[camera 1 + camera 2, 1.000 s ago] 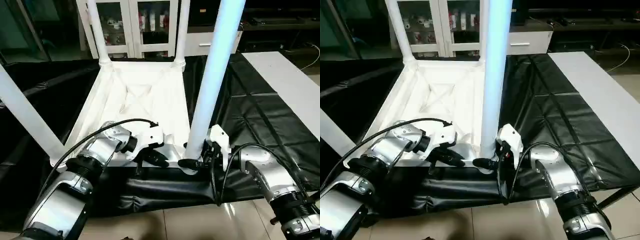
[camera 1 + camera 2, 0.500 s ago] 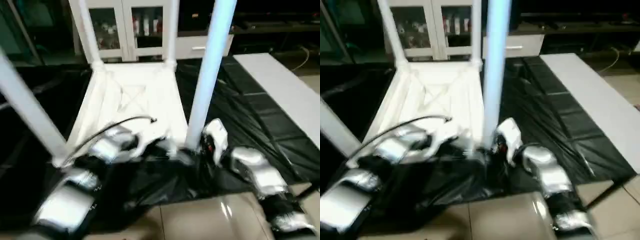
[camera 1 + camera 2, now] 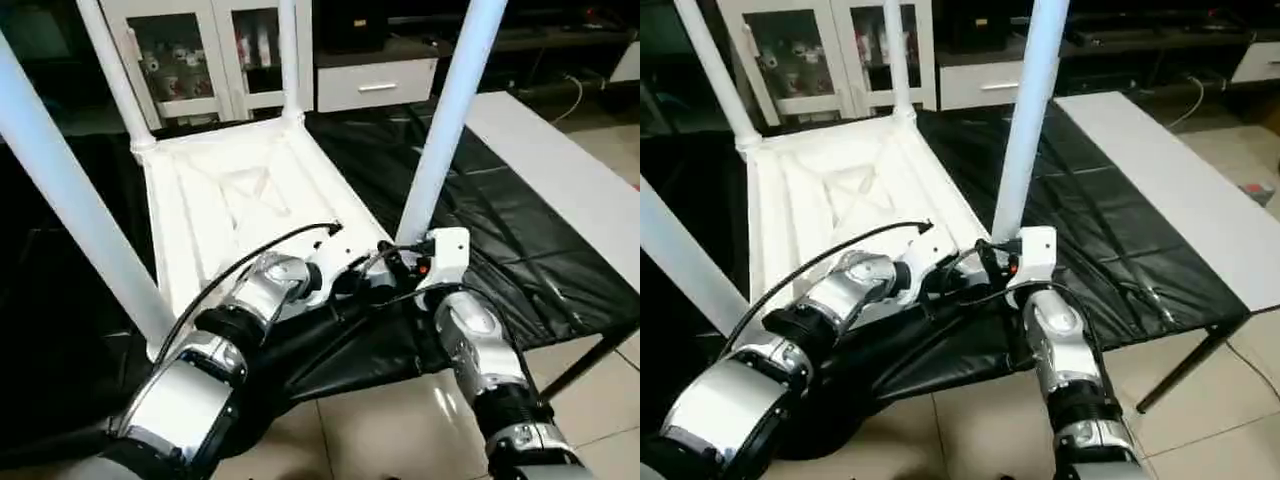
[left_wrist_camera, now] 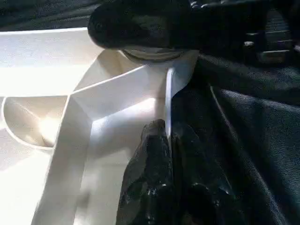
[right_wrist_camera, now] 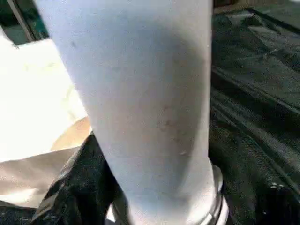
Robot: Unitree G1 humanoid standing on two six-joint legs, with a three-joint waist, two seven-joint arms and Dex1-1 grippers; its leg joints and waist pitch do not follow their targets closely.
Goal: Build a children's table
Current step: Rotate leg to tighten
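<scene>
Left wrist view shows the left end effector point(image 4: 166, 187) clenched on the tabletop point(image 3: 240, 195) rim; right end effector's state unclear beside the leg point(image 3: 452, 110). Head camera has shifted.

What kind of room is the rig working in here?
Likely a home-style living room or a lab mock-up of one: white glass-door cabinet with small items inside, white drawer unit, beige tiled floor, and a black-covered work table.

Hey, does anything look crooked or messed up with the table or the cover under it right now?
The black cover is bunched into folds at the near edge, below the upturned tabletop. All four legs stand in their corner sockets; none looks crooked or damaged.
</scene>
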